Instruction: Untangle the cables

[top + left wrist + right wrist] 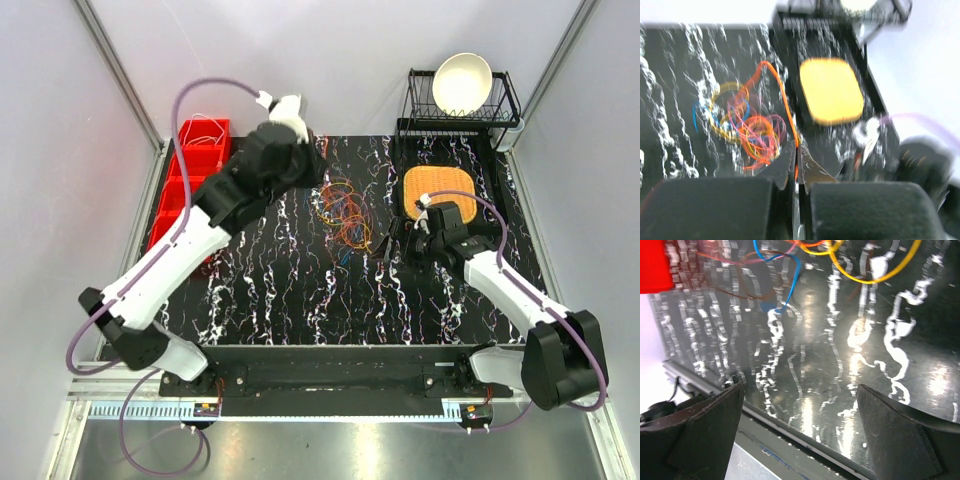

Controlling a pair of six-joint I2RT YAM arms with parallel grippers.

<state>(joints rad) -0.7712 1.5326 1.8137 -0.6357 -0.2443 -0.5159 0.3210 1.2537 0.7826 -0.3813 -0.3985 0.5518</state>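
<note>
The cables (345,215) lie in a loose tangle of orange, yellow, purple, red and blue loops in the middle of the black marbled surface. My left gripper (318,168) is at the tangle's far left edge. In the left wrist view it (796,148) is shut on an orange cable (785,100) that arches up from the tangle (747,125). My right gripper (392,243) is just right of the tangle, low over the surface. In the right wrist view it (800,390) is open and empty, with a blue cable (790,280) and a yellow cable (875,272) beyond it.
An orange-yellow pad (440,190) lies at the back right, also seen in the left wrist view (832,90). A black dish rack (505,100) holding a white bowl (462,82) stands behind it. Red bins (195,175) line the left edge.
</note>
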